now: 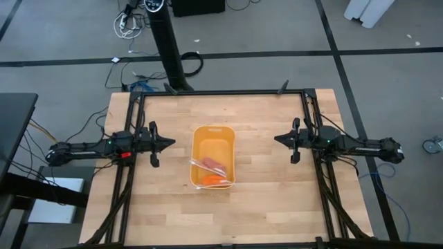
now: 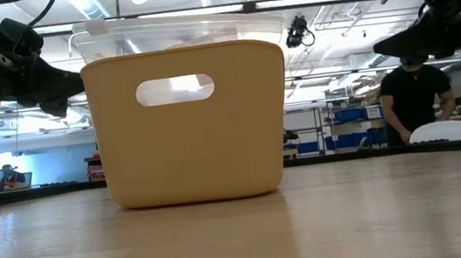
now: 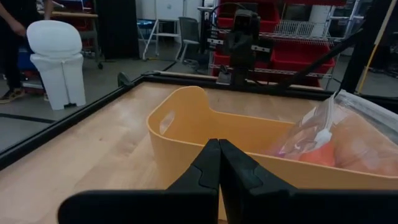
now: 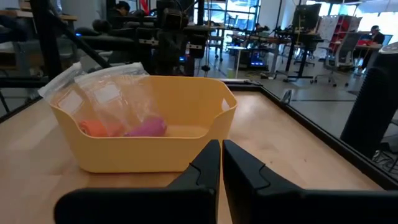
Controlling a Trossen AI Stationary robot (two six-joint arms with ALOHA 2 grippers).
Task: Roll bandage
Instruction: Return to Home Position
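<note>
A yellow bin point(image 1: 214, 155) stands at the table's middle. In it lie two clear plastic bags, one with the pink bandage point(image 1: 216, 167), rolled into a small cylinder, and the other with a small orange object point(image 1: 217, 181). The bandage also shows in the right wrist view point(image 4: 148, 127). My left gripper point(image 1: 171, 143) is shut, hovering left of the bin. My right gripper point(image 1: 277, 139) is shut, hovering right of the bin. Both hold nothing.
The bin has handle cut-outs in its end walls point(image 2: 174, 89). A black frame point(image 1: 221, 93) runs along the table's edges. A person point(image 2: 414, 97) stands in the room beyond the table. Bare wood lies around the bin on all sides.
</note>
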